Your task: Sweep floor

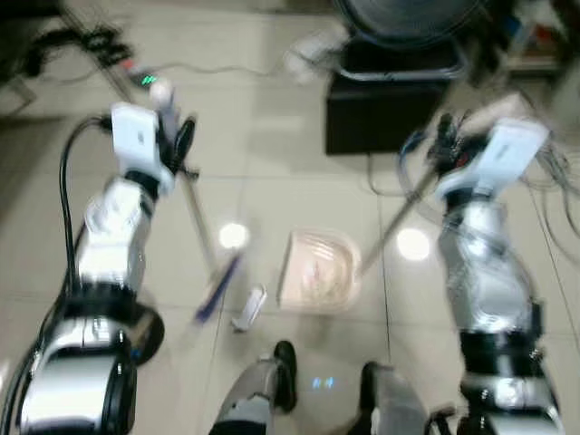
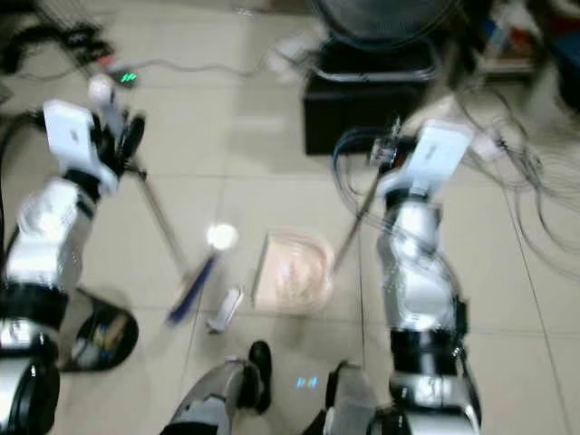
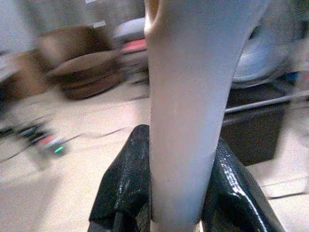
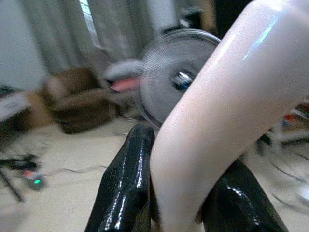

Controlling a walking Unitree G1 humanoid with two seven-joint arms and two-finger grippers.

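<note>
My left gripper is shut on the pale handle of a broom; the thin shaft slants down to a blue brush head on the tiled floor. The left wrist view has the black fingers clamped around the broom handle. My right gripper is shut on the handle of a pink dustpan, which rests on the floor before my feet. In the right wrist view the dustpan handle runs between the two fingers. A small white object lies beside the brush head.
A black box with a standing fan on it is ahead. Cables trail on the floor at right, a power strip with a green light at far left. Brown seating stands farther off. My feet are below.
</note>
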